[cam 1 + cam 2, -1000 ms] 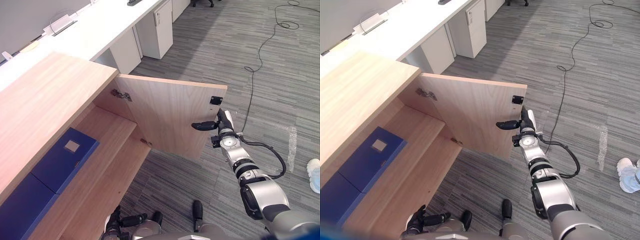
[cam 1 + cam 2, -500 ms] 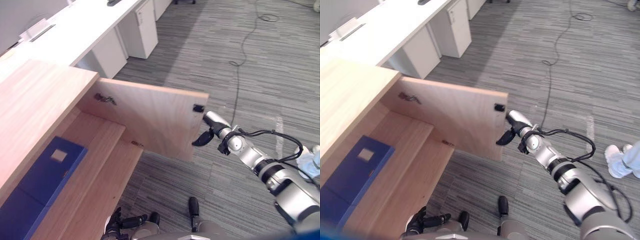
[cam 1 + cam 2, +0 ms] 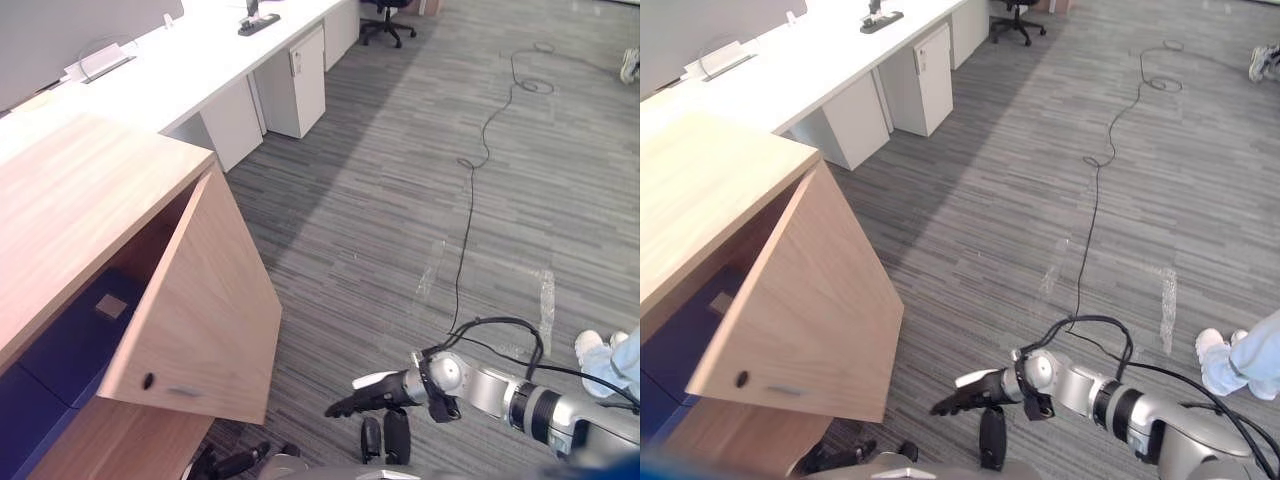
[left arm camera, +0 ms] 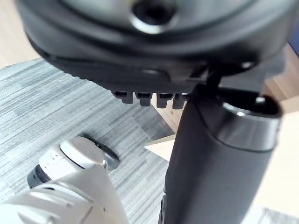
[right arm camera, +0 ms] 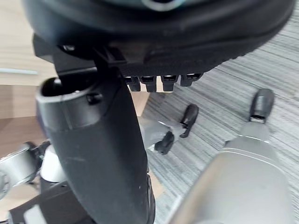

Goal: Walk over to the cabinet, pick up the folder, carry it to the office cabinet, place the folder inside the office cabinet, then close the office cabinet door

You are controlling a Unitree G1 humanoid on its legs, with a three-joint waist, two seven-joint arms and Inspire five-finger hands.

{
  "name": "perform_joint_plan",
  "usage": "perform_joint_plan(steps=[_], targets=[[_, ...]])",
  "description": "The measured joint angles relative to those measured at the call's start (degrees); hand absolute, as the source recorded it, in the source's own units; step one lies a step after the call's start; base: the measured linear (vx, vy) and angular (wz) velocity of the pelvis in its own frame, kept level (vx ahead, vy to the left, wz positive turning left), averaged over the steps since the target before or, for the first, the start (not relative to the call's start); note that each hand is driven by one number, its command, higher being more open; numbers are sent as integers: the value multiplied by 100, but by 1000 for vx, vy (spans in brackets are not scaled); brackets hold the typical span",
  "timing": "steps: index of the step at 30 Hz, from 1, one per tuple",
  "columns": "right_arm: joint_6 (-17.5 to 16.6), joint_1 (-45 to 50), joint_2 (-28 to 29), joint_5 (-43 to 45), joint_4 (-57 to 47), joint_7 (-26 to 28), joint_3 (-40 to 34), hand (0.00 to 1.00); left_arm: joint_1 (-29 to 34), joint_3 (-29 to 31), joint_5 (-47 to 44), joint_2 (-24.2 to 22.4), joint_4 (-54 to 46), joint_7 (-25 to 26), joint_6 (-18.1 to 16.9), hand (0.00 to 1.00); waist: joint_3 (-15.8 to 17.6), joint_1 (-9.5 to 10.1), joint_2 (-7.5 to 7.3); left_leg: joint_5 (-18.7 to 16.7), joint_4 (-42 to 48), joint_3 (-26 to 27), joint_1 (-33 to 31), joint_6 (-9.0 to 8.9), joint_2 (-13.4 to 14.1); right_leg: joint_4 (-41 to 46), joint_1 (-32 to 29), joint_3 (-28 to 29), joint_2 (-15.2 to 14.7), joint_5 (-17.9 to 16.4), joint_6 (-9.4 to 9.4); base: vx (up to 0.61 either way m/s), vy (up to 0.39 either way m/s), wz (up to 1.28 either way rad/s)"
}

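Observation:
The wooden office cabinet (image 3: 80, 210) stands at the left. Its door (image 3: 200, 320) hangs about halfway between open and shut, with its outer face and small knob (image 3: 148, 380) turned my way. Inside, in the shadow behind the door, lies the blue folder (image 3: 70, 345), with a pale label on it. My right hand (image 3: 365, 396) hovers low over the carpet to the right of the door, apart from it, fingers straight and holding nothing. My left hand (image 3: 238, 463) hangs at the bottom of the view below the door, relaxed and holding nothing.
Long white desks (image 3: 200, 60) with white drawer units (image 3: 300, 75) run along the far left. An office chair (image 3: 385, 15) stands at the far end. A black cable (image 3: 470, 180) trails across the grey carpet. A person's shoe (image 3: 590, 348) shows at the right edge.
The door has swung from wide open to about half shut. My right hand has left the door's edge and dropped low to the right. The camera has shifted too.

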Motion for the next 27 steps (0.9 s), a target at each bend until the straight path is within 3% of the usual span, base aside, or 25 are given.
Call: perform_joint_plan(steps=[3,8,12,16,19,22,24,25,26,27], targets=[[5,369,13,-165,168,36,-361,100,114,600,-298,-5,64,-4,86,100,-75,162,-93,-3,-6,-77,-10,35,-108,-17,32,-38,-102,2,65,-45,91,15],[-4,551,529,-604,700,40,-611,100,246,1139,-916,-90,108,-76,185,100,-141,312,-42,81,-69,-566,-118,125,-279,-17,104,-465,-304,-39,136,-57,38,45],[40,587,919,-835,1331,-4,-676,100,297,1047,-1502,-417,104,-175,233,100,-176,482,147,223,-147,-1001,-181,154,-344,-15,196,-895,-386,-120,165,-27,-22,63],[100,757,1451,-1204,2151,-242,-1299,100,480,341,-1929,-651,31,-315,319,100,-218,566,261,284,-185,-1437,-202,133,-378,1,346,-1315,-429,-247,171,28,-44,57],[91,790,2055,-1739,3330,-656,-2369,100,495,-155,-2009,-666,-133,-346,369,100,-166,583,360,322,-172,-1744,-195,91,-414,2,496,-1619,-450,-338,189,31,-47,56],[254,782,2837,-1973,4656,-2042,-4382,100,439,-569,-1575,-681,-453,-130,372,100,-105,594,555,376,-163,-2094,-180,15,-478,7,679,-1966,-467,-440,236,51,-70,56],[334,813,3056,-1895,4843,-2685,-4781,100,316,-751,-1258,-695,-617,-39,379,100,-60,586,635,390,-115,-2175,-159,-14,-489,25,793,-2111,-478,-509,242,72,-49,47],[368,880,3133,-1622,4877,-3091,-4990,100,205,-857,-1096,-717,-791,27,398,100,18,565,692,409,-22,-1921,-187,14,-506,181,840,-2232,-554,-628,245,66,-21,52],[362,929,3189,-1444,4905,-3248,-5252,100,177,-940,-1038,-719,-894,52,427,100,77,538,729,401,33,-1503,-215,249,-478,290,865,-2330,-587,-703,243,49,-2,64],[386,963,3377,-981,5100,-3539,-5954,100,16,-1118,-804,-688,-1177,125,423,100,122,500,641,240,255,-25,-440,1561,-262,499,779,-2523,-742,-781,205,18,-3,65]])
